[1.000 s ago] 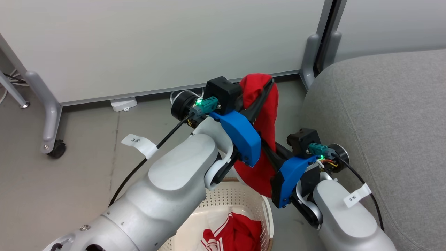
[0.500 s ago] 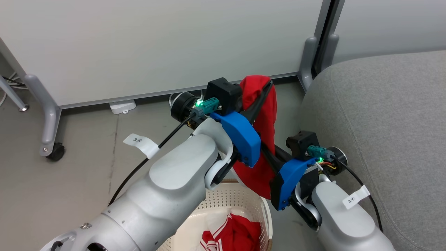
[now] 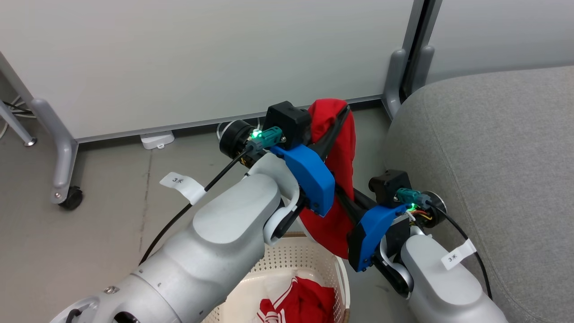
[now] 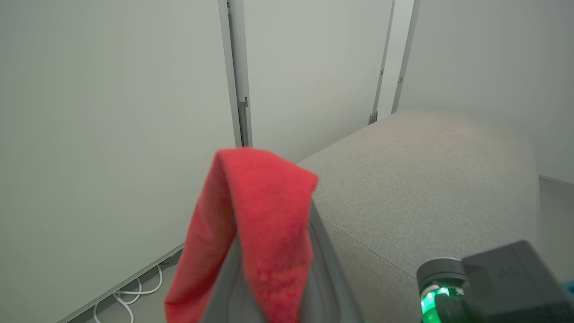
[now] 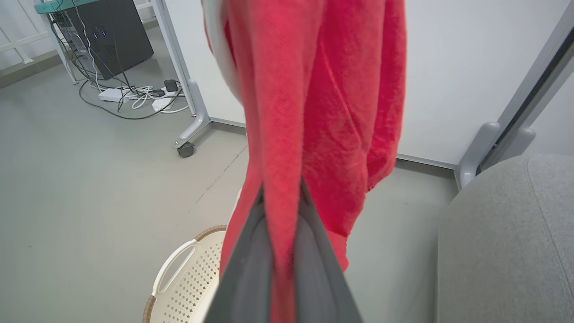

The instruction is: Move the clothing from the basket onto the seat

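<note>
A red garment point(image 3: 343, 148) hangs in the air between both grippers, above the far rim of the cream basket point(image 3: 314, 258). My left gripper point(image 3: 341, 112) is shut on its top fold, and the cloth point(image 4: 264, 202) drapes over the fingertips. Lower down, my right gripper point(image 3: 343, 197) is shut on the same garment point(image 5: 332, 112), which is pinched between its grey fingers point(image 5: 251, 260). Another red garment with white stripes point(image 3: 309, 300) lies inside the basket point(image 5: 188, 278). The grey seat point(image 3: 484, 157) stands just right of both arms, with nothing on the part of it that shows point(image 4: 426, 179).
White partition panels on grey feet with a caster point(image 3: 71, 197) stand behind the basket. A white floor box point(image 3: 157, 139) and cables point(image 5: 130, 96) lie along their base. A black case point(image 5: 112, 40) stands far left. Bare grey floor point(image 3: 89, 233) spreads to the left.
The whole head picture has shifted slightly, so the camera has moved. Both grippers still hold the red garment at about the same height; the right one sits a touch lower.
</note>
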Robot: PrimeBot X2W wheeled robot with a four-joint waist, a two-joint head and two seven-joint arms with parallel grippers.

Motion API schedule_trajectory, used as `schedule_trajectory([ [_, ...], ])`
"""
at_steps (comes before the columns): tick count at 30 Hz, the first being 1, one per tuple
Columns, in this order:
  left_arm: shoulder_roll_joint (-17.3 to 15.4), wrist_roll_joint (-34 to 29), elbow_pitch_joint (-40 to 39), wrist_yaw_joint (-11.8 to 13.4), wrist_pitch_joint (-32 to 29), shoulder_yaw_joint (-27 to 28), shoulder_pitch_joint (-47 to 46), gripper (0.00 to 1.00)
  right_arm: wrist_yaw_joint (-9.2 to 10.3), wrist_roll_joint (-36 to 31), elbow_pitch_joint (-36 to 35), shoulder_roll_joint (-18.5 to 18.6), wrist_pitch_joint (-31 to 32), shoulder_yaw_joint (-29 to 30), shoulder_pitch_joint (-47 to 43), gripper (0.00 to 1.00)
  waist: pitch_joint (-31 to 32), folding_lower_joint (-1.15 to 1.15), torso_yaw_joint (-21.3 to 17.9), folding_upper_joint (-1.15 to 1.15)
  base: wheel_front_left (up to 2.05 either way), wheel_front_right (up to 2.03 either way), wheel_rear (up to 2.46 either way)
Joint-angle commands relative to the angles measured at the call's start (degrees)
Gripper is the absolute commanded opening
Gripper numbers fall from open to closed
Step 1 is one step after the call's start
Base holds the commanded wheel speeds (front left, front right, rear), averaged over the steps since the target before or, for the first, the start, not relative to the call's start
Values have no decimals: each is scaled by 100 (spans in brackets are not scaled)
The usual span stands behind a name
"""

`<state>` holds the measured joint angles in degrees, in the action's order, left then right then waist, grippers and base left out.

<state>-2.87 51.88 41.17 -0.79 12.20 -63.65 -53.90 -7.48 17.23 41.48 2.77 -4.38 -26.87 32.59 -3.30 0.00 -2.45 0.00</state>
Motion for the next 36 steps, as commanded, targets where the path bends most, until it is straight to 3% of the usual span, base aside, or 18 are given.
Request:
schedule_trajectory([
  [1, -3, 26, 14, 38, 8, -17, -86, 0, -3, 40, 26, 20, -38, -18, 80, 0, 4, 0, -3, 0, 0, 0, 0],
  [4, -3, 83, 30, 26, -56, -47, -71, 0, -3, 64, 47, 20, -31, -41, 94, 0, 9, 0, -8, 0, 0, 0, 0],
  [5, -3, 110, 35, 16, -108, -68, -54, 37, -3, 78, 51, 20, -29, -48, 99, 0, 9, 0, -11, 0, 0, 0, 0],
  [6, -3, 136, 29, 22, -142, -85, -67, 100, -3, 83, 61, 20, -28, -61, 114, 0, 4, 0, -16, 0, 0, 0, 0],
  [23, -65, 237, 51, 157, 90, -14, 67, 100, -3, 114, 163, 21, -102, -43, 133, 0, 15, 0, -29, 0, 0, 0, 0],
  [31, -405, 57, -271, 207, 291, 269, 463, 100, -3, 43, 159, 21, -154, 123, 126, 0, -24, 0, -67, 0, 0, 0, 0],
  [36, -881, -464, -1080, 219, 302, 731, 1098, 100, -3, 15, 37, 20, -158, 144, 168, 0, -73, 0, -206, 0, 0, 0, 0],
])
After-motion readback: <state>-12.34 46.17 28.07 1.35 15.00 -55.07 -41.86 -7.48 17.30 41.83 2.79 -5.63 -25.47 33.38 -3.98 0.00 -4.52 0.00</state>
